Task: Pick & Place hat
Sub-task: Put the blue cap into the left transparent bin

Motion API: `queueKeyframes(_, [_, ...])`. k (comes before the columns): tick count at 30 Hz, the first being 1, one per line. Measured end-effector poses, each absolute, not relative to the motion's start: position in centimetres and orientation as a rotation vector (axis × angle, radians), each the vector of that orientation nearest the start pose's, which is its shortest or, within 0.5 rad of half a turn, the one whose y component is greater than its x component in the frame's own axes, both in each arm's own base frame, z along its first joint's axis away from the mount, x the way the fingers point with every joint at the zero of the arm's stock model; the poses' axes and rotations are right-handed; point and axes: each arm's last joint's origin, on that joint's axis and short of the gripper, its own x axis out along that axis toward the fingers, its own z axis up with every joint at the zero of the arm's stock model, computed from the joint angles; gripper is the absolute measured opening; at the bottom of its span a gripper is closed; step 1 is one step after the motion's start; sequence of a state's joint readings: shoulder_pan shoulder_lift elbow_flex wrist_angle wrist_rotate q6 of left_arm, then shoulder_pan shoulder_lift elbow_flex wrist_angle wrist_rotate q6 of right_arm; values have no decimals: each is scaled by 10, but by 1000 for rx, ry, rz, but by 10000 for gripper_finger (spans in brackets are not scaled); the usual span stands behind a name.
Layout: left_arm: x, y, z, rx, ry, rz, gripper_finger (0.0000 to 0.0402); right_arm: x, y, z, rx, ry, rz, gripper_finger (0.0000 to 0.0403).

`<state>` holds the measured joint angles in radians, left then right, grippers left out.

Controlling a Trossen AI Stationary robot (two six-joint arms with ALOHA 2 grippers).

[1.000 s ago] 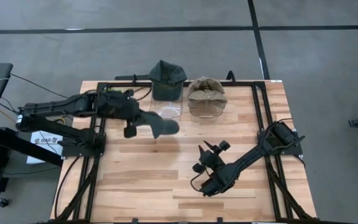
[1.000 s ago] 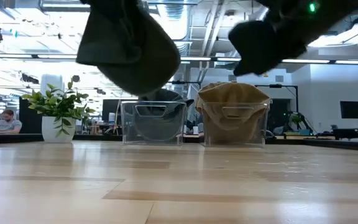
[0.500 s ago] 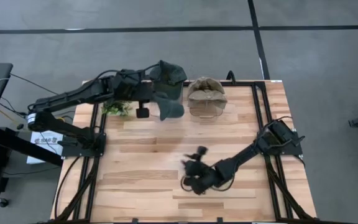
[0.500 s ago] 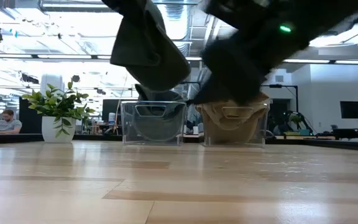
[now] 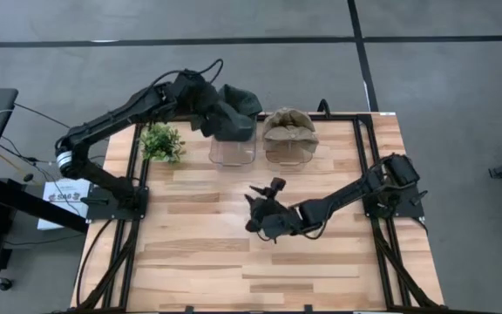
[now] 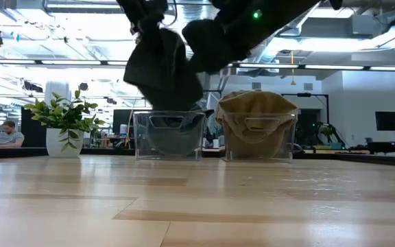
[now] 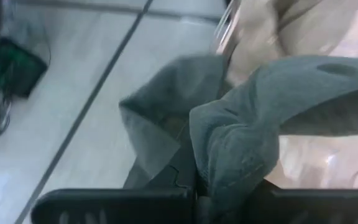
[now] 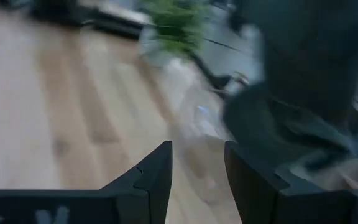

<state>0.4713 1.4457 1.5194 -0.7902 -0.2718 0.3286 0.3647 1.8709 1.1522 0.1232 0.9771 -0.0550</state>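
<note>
1. Gripping a dark green hat [image 5: 232,120], the left gripper [image 5: 209,112] is clamped tight on a fold of its fabric (the left wrist view shows cloth bunched right at the fingers), holding it above the table's far edge, toward 12 o'clock in the overhead view.
2. Below the hanging hat sits a clear bin [image 5: 233,148] that already holds a dark hat; at its 3 o'clock stands a second bin [image 5: 287,150] with a tan hat [image 5: 289,127] on it.
3. Risk, as a judgement: the hat dangles slack from one pinch point, so on release it could drape over the bin's rim or slide off outside if the drop is not centred.
4. A potted plant [image 5: 161,142] stands at the bin's 9 o'clock, near the left arm's sweep (a low swing could clip it).
5. Over mid-table, the right gripper [image 5: 257,206] hovers with fingers parted and nothing between them, pointing toward 10 o'clock.
6. Its closeness to the bins could crowd the left arm's retreat.
</note>
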Motion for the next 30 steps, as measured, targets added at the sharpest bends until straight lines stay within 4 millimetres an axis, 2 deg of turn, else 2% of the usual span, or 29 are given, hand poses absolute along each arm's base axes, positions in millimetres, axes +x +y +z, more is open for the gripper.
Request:
queueKeyframes(2, [264, 152, 373, 211, 887, 594, 10, 372, 115, 200, -359, 464, -592, 137])
queueKeyframes(3, [267, 156, 369, 203, 901, 590, 10, 372, 117, 204, -340, 461, -537, 137])
queueKeyframes(7, [274, 165, 355, 147, 932, 495, 10, 375, 114, 221, -240, 458, -98, 141])
queueKeyframes(10, [278, 168, 348, 158, 951, 445, 10, 377, 99, 228, -138, 475, 237, 141])
queueKeyframes(14, [279, 167, 352, 155, 969, 416, 10, 377, 76, 236, -22, 471, 479, 137])
queueKeyframes(17, [280, 167, 360, 154, 936, 403, 10, 376, 66, 236, 6, 495, 523, 135])
queueKeyframes(21, [278, 168, 362, 117, 901, 291, 10, 376, 54, 233, 3, 525, 501, 135])
queueKeyframes(26, [280, 182, 343, 29, 979, 267, 10, 369, 43, 233, -16, 518, 502, 137])
queueKeyframes(30, [282, 186, 331, -6, 1046, 261, 10, 346, 36, 243, -28, 463, 504, 135])
